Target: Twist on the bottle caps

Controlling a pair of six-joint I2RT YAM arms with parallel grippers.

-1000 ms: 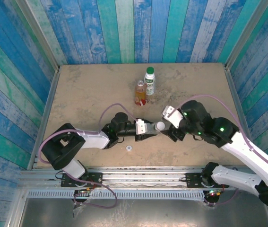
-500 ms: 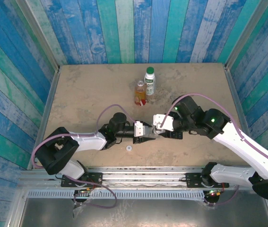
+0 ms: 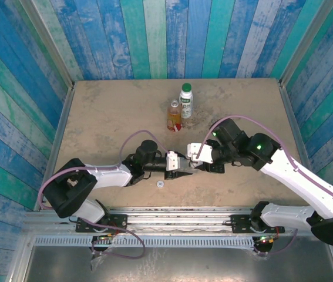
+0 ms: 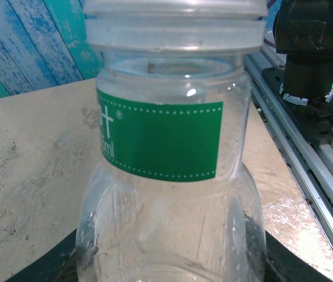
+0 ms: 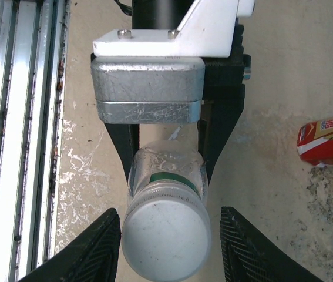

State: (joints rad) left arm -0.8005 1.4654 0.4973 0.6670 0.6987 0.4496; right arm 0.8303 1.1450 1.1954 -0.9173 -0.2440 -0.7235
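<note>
Gripping clear bottle (image 4: 166,176): left end effector (image 5: 166,158) | right end effector (image 5: 171,247): part-open, astride white cap (image 5: 166,232)

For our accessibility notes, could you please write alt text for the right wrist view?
A clear bottle with a pale cap points cap-first at the camera, held by the left pincer. The right pincer closely flanks the cap; contact is unclear. An amber bottle shows at the right edge.
</note>
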